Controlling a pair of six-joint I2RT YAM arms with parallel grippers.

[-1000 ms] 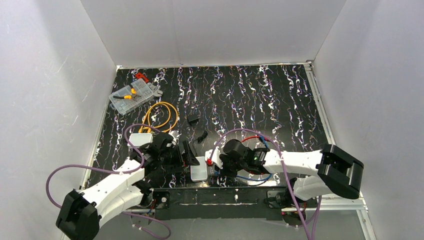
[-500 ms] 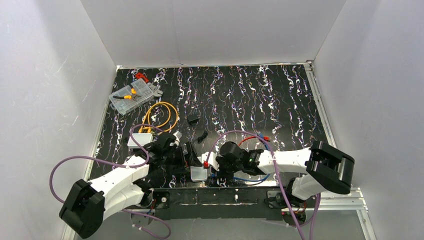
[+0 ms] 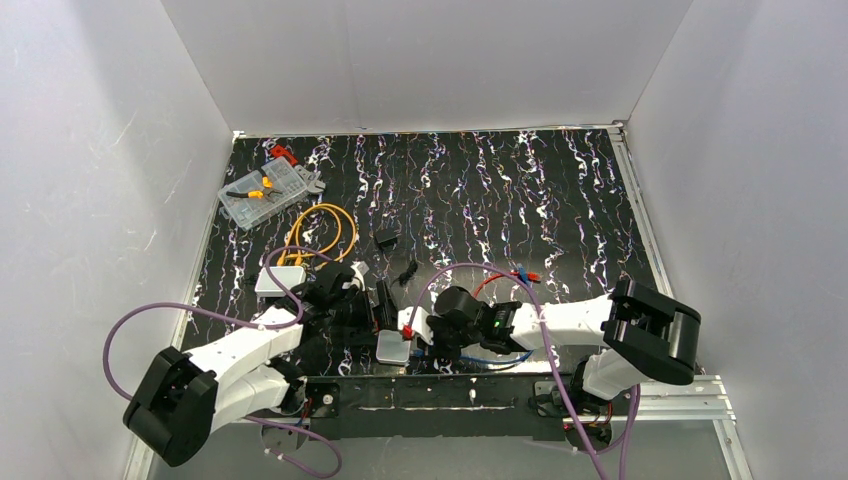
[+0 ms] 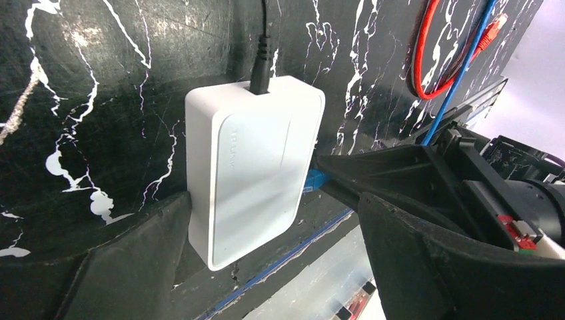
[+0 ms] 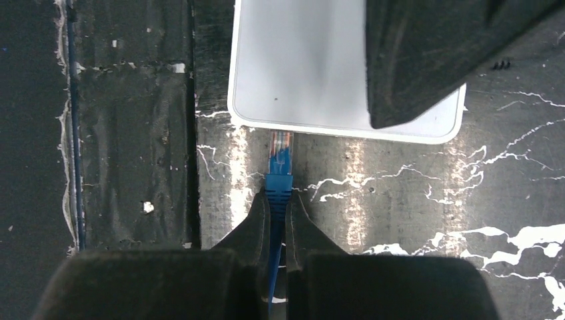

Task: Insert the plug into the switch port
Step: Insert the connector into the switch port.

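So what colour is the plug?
The plug is blue with a clear tip; the right wrist view shows it best.

Right tool (image 5: 278,200) is sliding left, carrying the plug (image 5: 280,160) ahead of its tips up to the switch box (image 5: 300,60) edge; its elbow is swinging left too. Left tool (image 4: 250,183) is nudging forward beside the box, elbow drifting right.
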